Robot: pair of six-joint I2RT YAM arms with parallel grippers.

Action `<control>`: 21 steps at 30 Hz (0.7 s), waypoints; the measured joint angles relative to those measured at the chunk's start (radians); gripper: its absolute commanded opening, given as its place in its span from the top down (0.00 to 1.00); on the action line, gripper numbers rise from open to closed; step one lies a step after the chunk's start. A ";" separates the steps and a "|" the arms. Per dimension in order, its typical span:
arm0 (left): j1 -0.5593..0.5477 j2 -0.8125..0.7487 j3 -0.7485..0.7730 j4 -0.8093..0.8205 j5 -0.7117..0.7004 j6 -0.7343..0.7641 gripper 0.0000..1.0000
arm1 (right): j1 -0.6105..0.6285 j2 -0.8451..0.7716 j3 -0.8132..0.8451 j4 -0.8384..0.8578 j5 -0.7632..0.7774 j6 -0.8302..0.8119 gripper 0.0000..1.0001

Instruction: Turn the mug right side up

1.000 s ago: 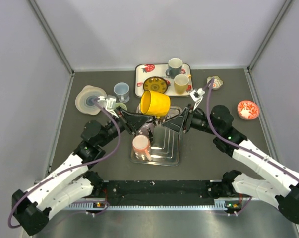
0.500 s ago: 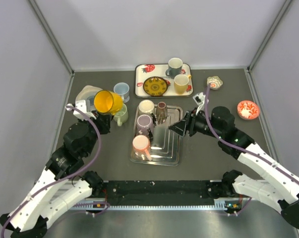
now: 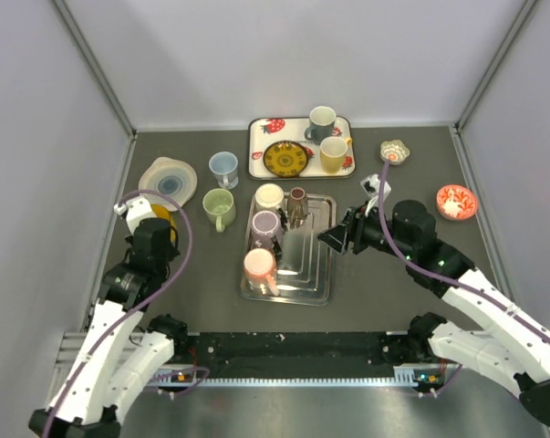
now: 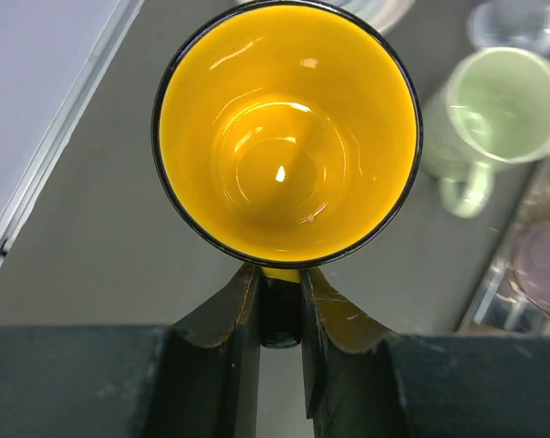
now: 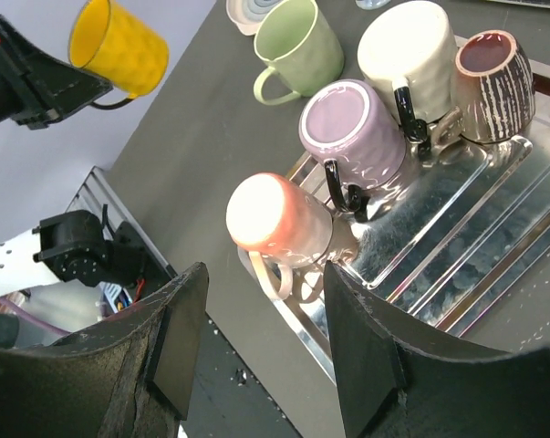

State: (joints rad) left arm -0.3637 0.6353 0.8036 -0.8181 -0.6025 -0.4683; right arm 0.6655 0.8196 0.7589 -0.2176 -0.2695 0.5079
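The yellow mug (image 4: 284, 137) with a black rim fills the left wrist view, its open mouth facing the camera. My left gripper (image 4: 279, 274) is shut on the mug's black handle. In the right wrist view the mug (image 5: 119, 46) hangs tilted above the dark table, mouth up and to the left. From above, only a sliver of the mug (image 3: 168, 222) shows under the left arm, at the table's left side. My right gripper (image 5: 265, 278) stands open over the right edge of the metal tray (image 3: 316, 274), holding nothing.
The tray carries upside-down pink (image 3: 259, 266) and purple (image 3: 265, 224) mugs, plus cream (image 3: 269, 195) and brown striped (image 3: 296, 201) ones. A green mug (image 3: 218, 206), a clear cup (image 3: 223, 166) and stacked plates (image 3: 168, 178) sit at left. A strawberry tray (image 3: 265, 132) stands at the back.
My left arm swung the yellow mug from above the metal tray to the table's left side and turned its mouth upward. The right gripper drew back slightly, still open.
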 measured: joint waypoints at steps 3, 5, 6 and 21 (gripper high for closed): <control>0.163 0.044 -0.046 0.036 0.075 0.000 1.00 | 0.000 -0.004 -0.001 0.000 0.002 -0.003 0.46; 0.249 0.103 -0.071 0.067 0.128 -0.002 1.00 | 0.000 -0.016 -0.013 0.000 0.003 -0.005 0.46; 0.290 0.151 -0.080 0.088 0.163 -0.006 1.00 | 0.000 -0.021 -0.019 -0.002 0.003 -0.007 0.46; 0.404 0.475 -0.079 0.327 0.424 -0.066 1.00 | 0.000 -0.047 -0.082 -0.014 0.009 -0.011 0.47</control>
State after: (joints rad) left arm 0.0402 1.1103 0.7246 -0.4908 -0.1783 -0.5343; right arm 0.6655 0.7727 0.6765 -0.2317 -0.2607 0.4973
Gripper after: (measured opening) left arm 0.241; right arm 0.535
